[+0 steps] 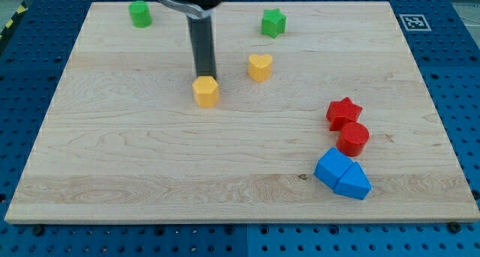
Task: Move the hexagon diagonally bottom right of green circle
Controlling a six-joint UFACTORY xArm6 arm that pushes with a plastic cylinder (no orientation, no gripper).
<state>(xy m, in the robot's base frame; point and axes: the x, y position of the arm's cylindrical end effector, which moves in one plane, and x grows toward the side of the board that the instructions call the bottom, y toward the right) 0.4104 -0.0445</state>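
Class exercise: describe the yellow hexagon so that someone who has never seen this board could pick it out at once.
Start at the wooden board, then find the dark rod coming down from the view's top. My tip sits right at the top edge of the yellow hexagon. The only other yellow piece, the yellow heart, lies up to the view's right with a notched top; the hexagon is flat-sided.

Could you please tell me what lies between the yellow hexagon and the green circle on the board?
In the camera view, only my tip stands there, right behind the yellow hexagon; bare wood continues to the green circle.
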